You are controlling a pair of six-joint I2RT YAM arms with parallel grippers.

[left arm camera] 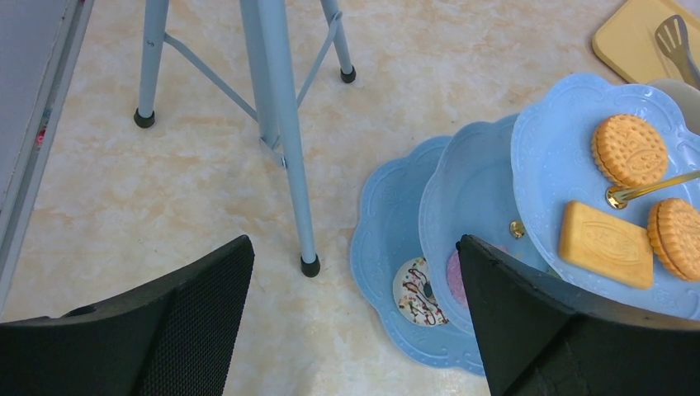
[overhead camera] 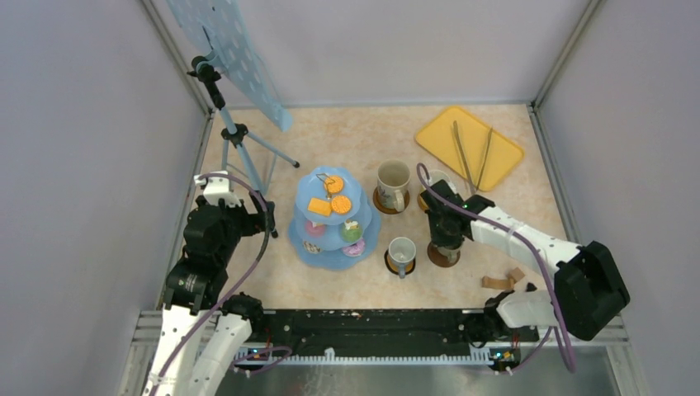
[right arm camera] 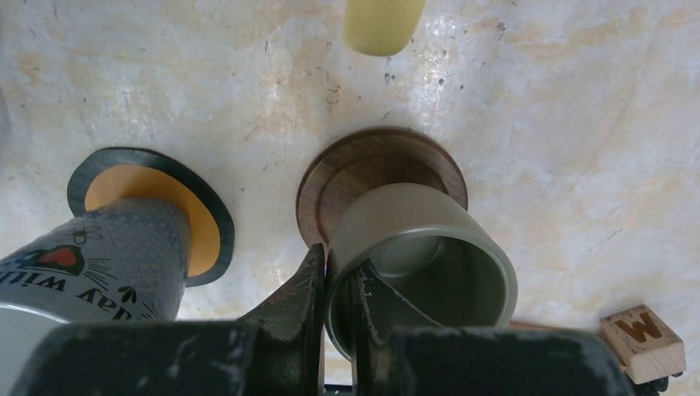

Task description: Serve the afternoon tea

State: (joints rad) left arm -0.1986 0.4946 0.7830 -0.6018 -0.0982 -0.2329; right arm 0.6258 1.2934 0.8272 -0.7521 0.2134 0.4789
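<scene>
My right gripper is shut on the rim of the small grey mug, one finger inside the mug and one outside. The mug is over a round brown coaster; whether it rests on it I cannot tell. From above, the right gripper hides this mug. The small white mug and the big beige mug each stand on a coaster. Part of the yellow mug shows. Orange biscuits and donuts lie on the blue tiered stand. My left gripper is open and empty, left of the stand.
A yellow tray with metal tongs lies at the back right. A blue tripod carrying a dotted panel stands back left, its feet near my left gripper. Small wooden blocks lie by the right arm's base.
</scene>
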